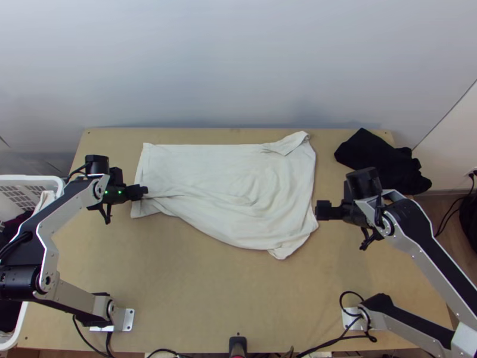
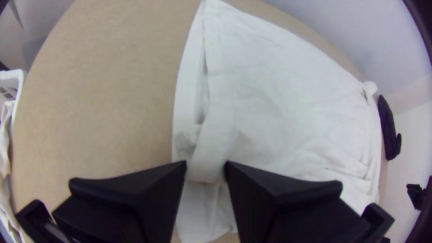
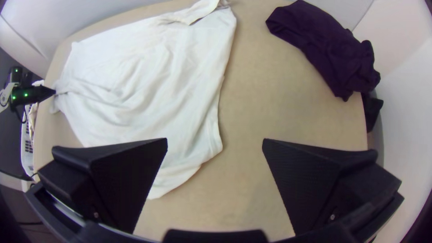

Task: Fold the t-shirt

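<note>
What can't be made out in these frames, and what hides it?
- Top view: the white plastic basket, cut off by the left edge, its contents partly behind the left arm.
- Left wrist view: part of the white t-shirt, behind the left gripper.
- Top view: the bunched black cloth's layers, too dark.

Dark cloth [image 1: 378, 160] (bunched), white basket [image 1: 30, 178]

"What's lying on the tbl [image 1: 197, 298], pls?"
"T-shirt [image 1: 220, 173]'s lying mid-to-far, w/ left gripper [image 1: 145, 191] touching its left end, right gripper [image 1: 318, 210] hanging near its right edge."
"Etc.?"
"Cloth [image 1: 378, 161]'s lying far right, overhanging the edge; basket [image 1: 30, 178]'s standing left, w/ laundry [image 1: 45, 201] lying in it."
</note>
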`<state>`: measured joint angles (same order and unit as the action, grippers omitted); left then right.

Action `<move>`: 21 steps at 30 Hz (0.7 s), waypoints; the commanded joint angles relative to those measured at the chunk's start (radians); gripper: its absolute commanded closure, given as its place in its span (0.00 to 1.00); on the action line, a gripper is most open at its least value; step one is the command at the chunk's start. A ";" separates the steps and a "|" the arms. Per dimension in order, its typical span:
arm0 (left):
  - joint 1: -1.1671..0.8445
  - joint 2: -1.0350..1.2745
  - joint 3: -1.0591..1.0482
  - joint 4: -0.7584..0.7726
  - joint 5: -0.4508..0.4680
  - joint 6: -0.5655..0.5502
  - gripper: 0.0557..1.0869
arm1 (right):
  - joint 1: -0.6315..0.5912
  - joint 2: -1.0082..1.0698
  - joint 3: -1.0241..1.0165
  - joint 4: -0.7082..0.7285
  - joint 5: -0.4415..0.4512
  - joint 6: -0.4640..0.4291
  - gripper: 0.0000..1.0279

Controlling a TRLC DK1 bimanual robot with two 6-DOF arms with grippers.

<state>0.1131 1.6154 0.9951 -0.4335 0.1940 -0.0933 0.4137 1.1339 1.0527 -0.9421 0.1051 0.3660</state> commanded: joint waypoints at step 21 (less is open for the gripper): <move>-0.010 -0.216 0.077 -0.040 -0.001 -0.042 0.96 | 0.402 0.250 -0.171 0.098 -0.255 0.067 0.07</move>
<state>0.1062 1.4326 1.0336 -0.4461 0.1944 -0.1234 0.7654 1.2884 0.9241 -0.9565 -0.1322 0.3931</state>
